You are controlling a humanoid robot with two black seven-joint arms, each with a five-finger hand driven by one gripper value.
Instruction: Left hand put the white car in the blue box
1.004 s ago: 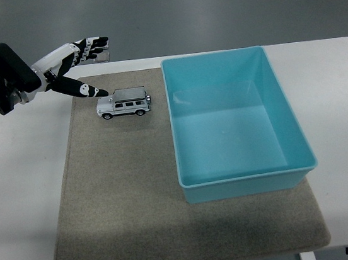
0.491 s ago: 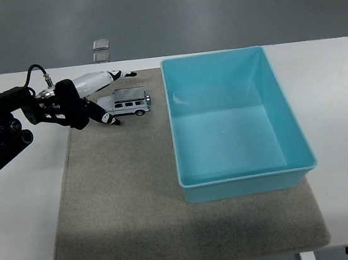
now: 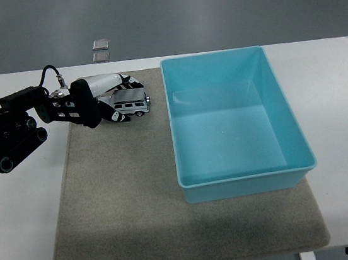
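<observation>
A small white toy car [image 3: 132, 103] stands on the grey mat [image 3: 124, 193], just left of the blue box [image 3: 233, 122]. My left hand [image 3: 112, 99] comes in from the left and wraps around the car's left end, with fingers above it and the thumb below. The car still rests on the mat. The blue box is an open empty bin on the right half of the mat. My right arm is out of view.
The white table [image 3: 24, 205] shows on both sides of the mat. Two small square floor plates [image 3: 101, 50] lie beyond the table's far edge.
My left hand has come down from above the table's far left and moved right. Its fingers have closed around the car's left end. The car has stayed in place.
</observation>
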